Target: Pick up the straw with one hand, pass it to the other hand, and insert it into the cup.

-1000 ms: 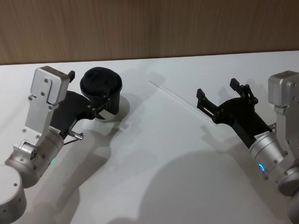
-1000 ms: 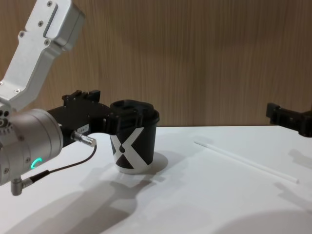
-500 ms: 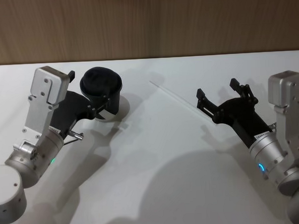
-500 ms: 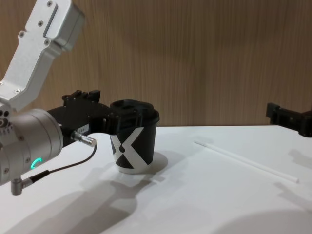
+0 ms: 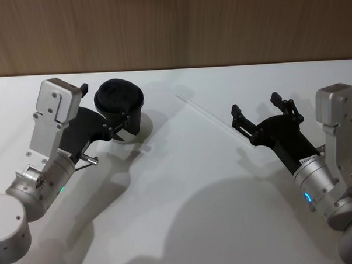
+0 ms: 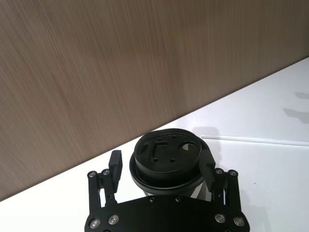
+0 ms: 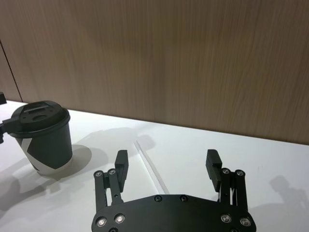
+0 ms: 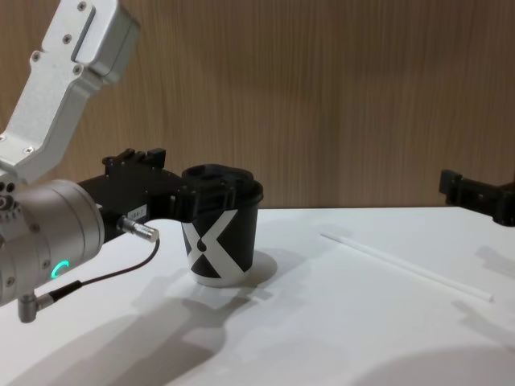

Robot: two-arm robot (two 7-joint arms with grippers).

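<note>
On a white table (image 5: 184,184), the left gripper (image 6: 161,166) spreads around a black X-marked paper cup (image 8: 219,241); the right gripper (image 7: 167,158) gapes beside a thin white straw (image 8: 406,267).

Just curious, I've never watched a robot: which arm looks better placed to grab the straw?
The right. The right gripper is open just above the straw lying on the table, while the left gripper sits around the cup, well away from the straw.

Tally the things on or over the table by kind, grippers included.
Cup: 1
Straw: 1
Grippers: 2, the left gripper and the right gripper
Total: 4
</note>
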